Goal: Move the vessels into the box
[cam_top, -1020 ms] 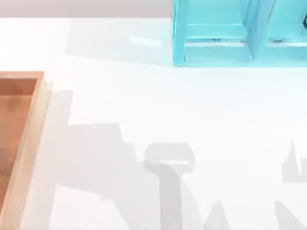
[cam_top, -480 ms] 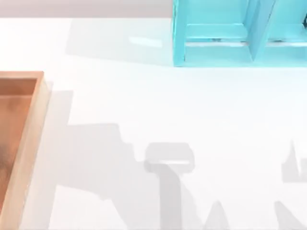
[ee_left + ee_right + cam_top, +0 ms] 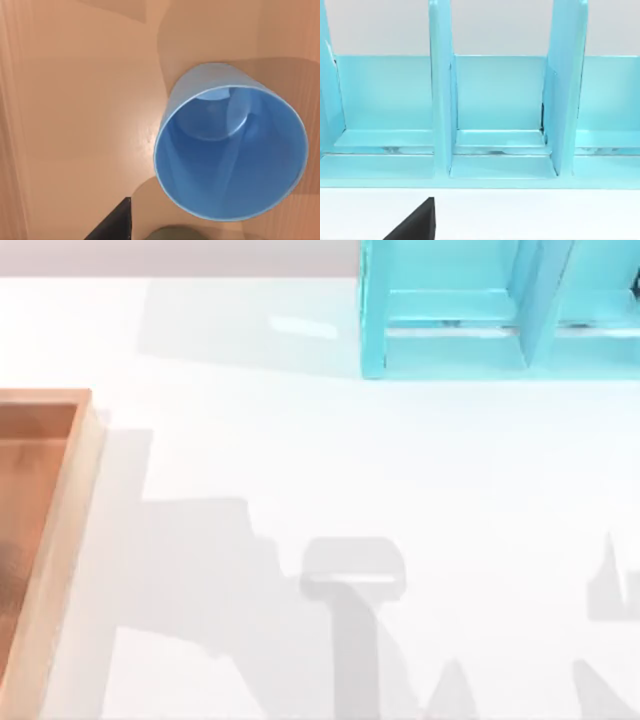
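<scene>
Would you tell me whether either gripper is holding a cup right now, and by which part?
Neither gripper is holding a cup. The blue cup stands upright on the box floor below the left wrist camera, with no finger seen on it.

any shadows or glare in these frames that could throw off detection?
Top view: grey arm-shaped shadows fall across the white table, and a faint bright patch lies beside the cyan shelf unit. Left wrist view: the blue cup casts soft shadows on the box floor, which has a small sheen spot. Right wrist view: even light on the shelf, mild gloss along its ledges.
</scene>
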`<action>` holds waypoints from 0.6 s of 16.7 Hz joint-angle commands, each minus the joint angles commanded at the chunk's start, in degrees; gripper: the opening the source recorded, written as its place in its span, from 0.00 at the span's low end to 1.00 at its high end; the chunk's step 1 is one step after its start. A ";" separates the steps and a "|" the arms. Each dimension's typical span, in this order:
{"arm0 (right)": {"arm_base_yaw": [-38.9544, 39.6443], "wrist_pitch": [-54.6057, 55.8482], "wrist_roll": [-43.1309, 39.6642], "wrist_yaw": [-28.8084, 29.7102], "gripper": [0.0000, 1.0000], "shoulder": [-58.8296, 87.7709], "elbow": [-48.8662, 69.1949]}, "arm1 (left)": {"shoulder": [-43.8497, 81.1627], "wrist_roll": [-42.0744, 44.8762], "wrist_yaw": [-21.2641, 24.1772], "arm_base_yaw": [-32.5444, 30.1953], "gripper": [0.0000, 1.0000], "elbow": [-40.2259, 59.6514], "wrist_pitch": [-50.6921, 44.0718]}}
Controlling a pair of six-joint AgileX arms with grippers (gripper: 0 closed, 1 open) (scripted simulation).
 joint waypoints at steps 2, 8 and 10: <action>0.00 0.00 0.00 0.00 1.00 0.00 0.00 | 0.00 0.00 0.00 0.00 1.00 0.00 0.00; 0.00 0.00 0.00 0.00 1.00 0.00 0.00 | 0.48 0.01 -0.04 -0.08 1.00 2.32 -2.32; 0.00 0.00 0.00 0.00 1.00 0.00 0.00 | 0.68 -0.02 -0.04 -0.12 1.00 6.67 -6.64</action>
